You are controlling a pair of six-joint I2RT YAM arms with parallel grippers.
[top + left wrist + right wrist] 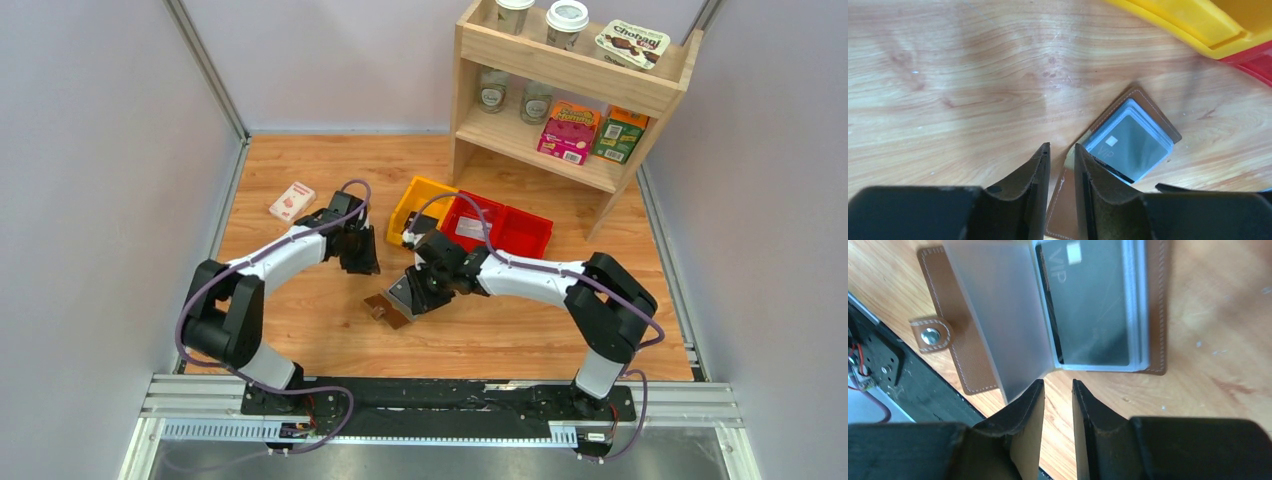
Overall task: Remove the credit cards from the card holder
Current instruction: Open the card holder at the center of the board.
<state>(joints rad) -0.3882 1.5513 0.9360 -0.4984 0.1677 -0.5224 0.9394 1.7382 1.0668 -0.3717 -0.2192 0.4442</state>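
Right gripper (1058, 384) and left gripper (1062, 148): the jaws of each are parted by a narrow gap, and neither holds anything.
The card holder (973, 365) lies unfolded on the wooden table (320, 340), between the two grippers and near the yellow bin (415, 200). A frosted sleeve (998, 310) is turned over the half that carries the snap tab (930, 335). A dark card marked VIP (1093, 315) sits in the sleeves on the other half. The right fingertips hover just beside the sleeve's edge. The holder's brown cover shows below the left fingertips.
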